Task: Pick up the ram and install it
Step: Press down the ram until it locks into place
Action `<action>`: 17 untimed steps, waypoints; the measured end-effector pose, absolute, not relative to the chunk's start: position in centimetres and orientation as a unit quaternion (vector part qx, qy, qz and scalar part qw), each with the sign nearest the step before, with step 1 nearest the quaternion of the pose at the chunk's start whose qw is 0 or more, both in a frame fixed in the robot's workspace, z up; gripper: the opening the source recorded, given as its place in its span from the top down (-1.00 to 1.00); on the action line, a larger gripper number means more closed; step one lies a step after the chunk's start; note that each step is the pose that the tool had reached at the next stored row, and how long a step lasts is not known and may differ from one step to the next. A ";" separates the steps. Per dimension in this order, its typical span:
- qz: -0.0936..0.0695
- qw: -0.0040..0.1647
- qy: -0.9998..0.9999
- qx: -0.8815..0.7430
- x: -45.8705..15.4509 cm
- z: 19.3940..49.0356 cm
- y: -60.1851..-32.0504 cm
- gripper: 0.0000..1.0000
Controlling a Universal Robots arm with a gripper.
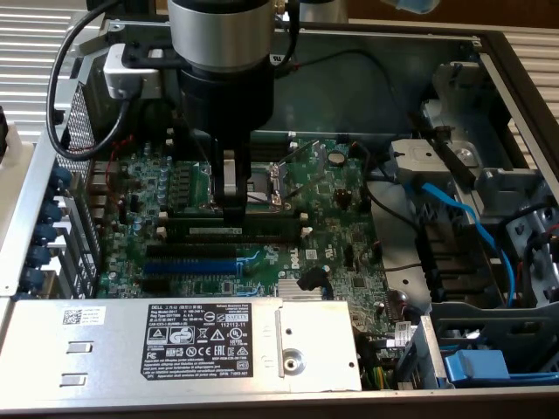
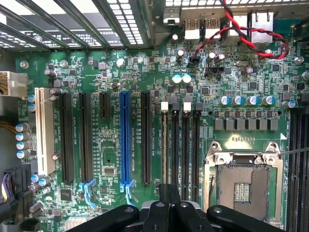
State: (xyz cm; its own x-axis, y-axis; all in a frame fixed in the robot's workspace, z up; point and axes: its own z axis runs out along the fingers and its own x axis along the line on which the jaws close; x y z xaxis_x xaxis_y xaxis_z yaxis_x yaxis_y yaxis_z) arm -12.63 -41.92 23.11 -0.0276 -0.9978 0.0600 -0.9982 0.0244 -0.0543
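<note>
The ram (image 1: 249,230) is a long dark green stick with a pale label. It stands on edge in the memory slot nearest the blue expansion slot (image 1: 194,262), and in the wrist view the ram (image 2: 164,145) shows edge-on as a thin line. My gripper (image 1: 231,206) hangs straight down over the row of black memory slots (image 2: 186,145), with its tips just above the ram's middle. The black fingers (image 2: 159,212) are shut, with nothing held between them. Whether the tips touch the stick I cannot tell.
The open CPU socket (image 1: 266,183) lies just beyond the memory slots. A silver power supply (image 1: 175,345) borders the board at the front. Blue cables (image 1: 463,218) and drive brackets fill the exterior view's right. Red and black wires (image 2: 251,41) loop near the rear ports.
</note>
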 end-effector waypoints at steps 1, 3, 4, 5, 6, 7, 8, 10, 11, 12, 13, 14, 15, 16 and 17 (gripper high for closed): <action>0.040 0.003 -0.716 0.697 -12.6 23.1 -41.9 0.79; 0.040 0.002 -0.716 0.697 -12.6 23.1 -41.9 0.79; 0.040 0.002 -0.716 0.697 -12.6 23.1 -41.9 0.79; 0.040 0.002 -0.716 0.697 -12.6 23.1 -41.9 0.79; 0.040 0.002 -0.716 0.697 -12.6 23.1 -41.9 0.79; 0.039 0.002 -0.716 0.697 -12.6 23.1 -41.9 0.79; 0.039 0.002 -0.716 0.697 -12.6 23.1 -41.9 0.79; 0.039 0.002 -0.716 0.697 -12.6 23.1 -41.9 0.79; 0.039 0.002 -0.716 0.697 -12.6 23.0 -41.9 0.79; 0.039 0.002 -0.716 0.697 -12.6 23.0 -41.9 0.79; 0.038 0.002 -0.716 0.697 -12.6 23.0 -41.9 0.79; 0.038 0.001 -0.716 0.697 -12.6 23.0 -41.9 0.79; 0.038 0.001 -0.716 0.697 -12.6 23.0 -41.9 0.79; 0.038 0.001 -0.716 0.697 -12.6 23.0 -41.9 0.79; 0.037 0.001 -0.716 0.697 -12.6 23.0 -42.0 0.79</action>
